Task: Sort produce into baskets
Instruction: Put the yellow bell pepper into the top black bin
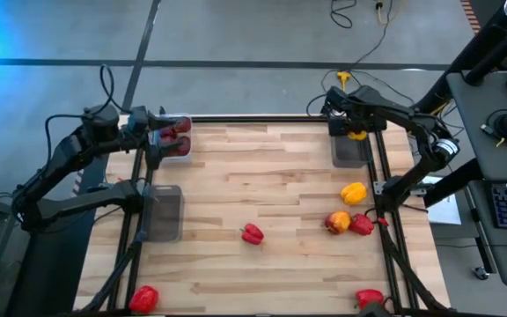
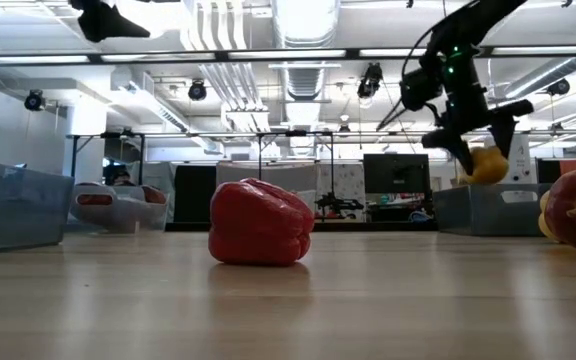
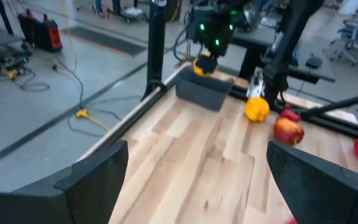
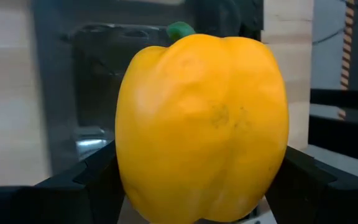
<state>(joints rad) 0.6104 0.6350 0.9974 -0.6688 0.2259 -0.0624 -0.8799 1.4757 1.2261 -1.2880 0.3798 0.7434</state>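
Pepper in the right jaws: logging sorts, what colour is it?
Yellow pepper, green stem; right wrist view shows it best.

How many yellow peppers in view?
2. One yellow pepper is clamped in the right gripper above the far right basket. The other lies on the table nearer the right edge. Baskets may hide more.

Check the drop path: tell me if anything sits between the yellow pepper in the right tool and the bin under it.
Nothing visible blocks it. The right tool holds the yellow toy pepper directly above the grey plastic bin at the table's far right corner, and the part of the bin floor that shows looks bare.
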